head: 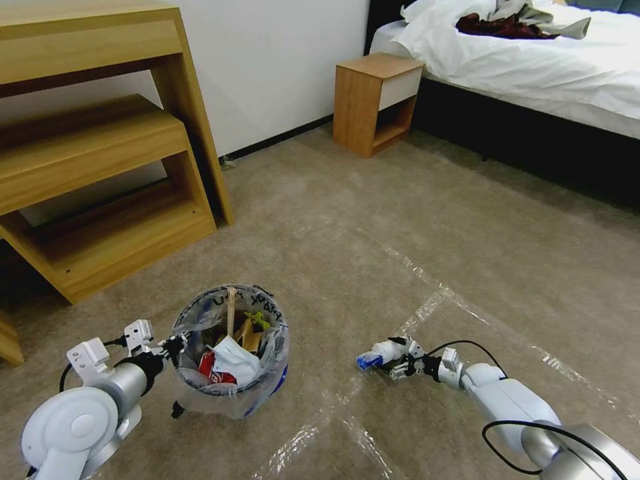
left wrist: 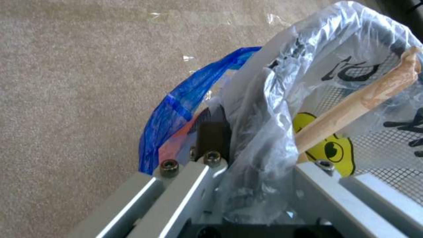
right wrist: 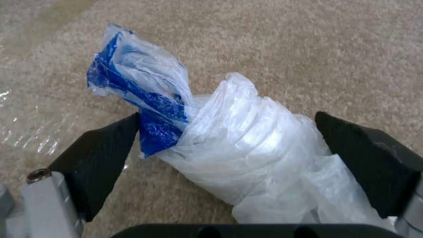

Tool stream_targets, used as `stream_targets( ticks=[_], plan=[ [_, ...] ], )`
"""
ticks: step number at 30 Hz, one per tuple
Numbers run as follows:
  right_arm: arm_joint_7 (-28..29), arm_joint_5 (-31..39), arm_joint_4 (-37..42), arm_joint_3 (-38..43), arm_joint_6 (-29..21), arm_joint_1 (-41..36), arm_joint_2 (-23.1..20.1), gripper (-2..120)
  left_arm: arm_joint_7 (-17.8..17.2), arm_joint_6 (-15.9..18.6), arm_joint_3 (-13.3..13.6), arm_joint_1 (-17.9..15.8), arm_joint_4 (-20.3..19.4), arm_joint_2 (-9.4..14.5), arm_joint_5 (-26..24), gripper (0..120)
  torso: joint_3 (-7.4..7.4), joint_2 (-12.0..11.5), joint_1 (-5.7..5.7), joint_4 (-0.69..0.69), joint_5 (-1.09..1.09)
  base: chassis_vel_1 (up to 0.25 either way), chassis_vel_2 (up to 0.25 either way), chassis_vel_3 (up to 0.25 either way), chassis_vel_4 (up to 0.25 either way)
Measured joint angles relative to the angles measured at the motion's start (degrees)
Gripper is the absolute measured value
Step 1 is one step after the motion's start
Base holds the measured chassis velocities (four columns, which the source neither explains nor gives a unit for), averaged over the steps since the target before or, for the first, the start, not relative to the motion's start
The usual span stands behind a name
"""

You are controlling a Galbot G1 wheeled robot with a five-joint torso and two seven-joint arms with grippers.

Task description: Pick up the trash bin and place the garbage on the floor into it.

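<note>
Bright even light; glare on tape (head: 427, 310); wrist views soft.

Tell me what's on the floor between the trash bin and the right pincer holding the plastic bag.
Nothing: in the head view, bare carpet with shiny tape lines runs from the trash bin to the right pincer and its white-blue plastic bag.

You are in a bedroom; a bed (head: 533, 60) with rumpled white sheets, a wooden nightstand (head: 375, 100) beside it, carpet (head: 373, 253) underfoot.
</note>
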Motion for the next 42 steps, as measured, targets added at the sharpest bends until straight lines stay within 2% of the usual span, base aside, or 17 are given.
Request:
stream_targets(
  ticks=[8,15,21,22,25,26,33,36,37,38,40,42],
  plan=[
    [-0.11,1.07,0.91,-1.25,-0.51,0.15,-0.22,100,0.02,-0.22,0.29,-0.36,0.67,0.12,0.13,0,0.0,0.0,0.0,0.0,0.0,0.0,0.0,0.0,0.0],
    [-2.05,3.71,2.85,-2.74,-0.48,0.2,-0.55,95,-0.21,-0.35,0.81,-1.25,1.33,0.4,0.13,0,0.0,0.0,0.0,0.0,-0.01,0.0,0.0,0.0,0.0],
    [-2.45,4.06,2.73,-3.23,-0.48,0.73,-0.37,70,-0.4,-0.36,1.18,-1.88,1.86,0.57,-0.02,0,0.0,0.0,0.0,0.0,0.01,0.0,0.0,0.0,0.0],
    [-2.45,4.06,2.73,-3.23,-0.48,0.73,-0.37,70,-0.4,-0.36,1.18,-1.88,1.86,0.57,-0.02,0,0.0,0.0,0.0,0.0,0.01,0.0,0.0,0.0,0.0],
    [-2.49,5.05,2.9,-3.77,-0.48,0.73,-0.58,55,-0.45,-0.38,1.39,-2.23,2.2,0.57,-0.05,0,0.0,0.0,0.0,0.0,0.0,0.0,0.0,0.0,0.0],
    [-2.49,5.05,2.9,-3.77,-0.48,0.73,-0.58,55,-0.45,-0.38,1.39,-2.23,2.2,0.57,-0.05,0,0.0,0.0,0.0,0.0,0.0,0.0,0.0,0.0,0.0],
    [-3.38,5.72,3.07,-4.2,-0.3,0.88,-0.64,28,-0.54,-0.46,1.43,-2.38,2.47,0.5,-0.03,0,0.0,0.0,0.0,0.0,0.0,0.0,0.0,0.0,0.0],
    [-3.27,5.78,3.2,-4.28,-0.19,0.92,-0.49,21,-0.56,-0.51,1.43,-2.38,2.47,0.51,-0.01,0,0.0,0.0,0.0,0.0,0.0,0.0,0.0,0.0,0.0],
    [-3.12,5.91,3.34,-4.35,-0.05,0.97,-0.33,13,-0.58,-0.61,1.41,-2.36,2.47,0.51,0.05,0,0.0,0.0,0.0,0.0,0.0,0.0,0.0,0.0,0.0],
    [-3.12,5.91,3.34,-4.35,-0.05,0.97,-0.33,13,-0.58,-0.61,1.41,-2.36,2.47,0.51,0.05,0,0.0,0.0,0.0,0.0,0.0,0.0,0.0,0.0,0.0],
    [-2.75,6.31,3.59,-4.67,0.37,1.1,-0.11,3,-0.61,-0.69,1.37,-2.33,2.41,0.51,0.12,0,0.0,0.0,0.0,0.0,0.0,0.0,0.0,0.0,0.0],
    [-2.65,6.41,3.73,-4.75,0.52,1.21,-0.04,0,-0.63,-0.76,1.35,-2.31,2.36,0.51,0.14,0,0.0,0.0,0.0,0.0,0.0,0.0,0.0,0.0,0.0]
  ],
)
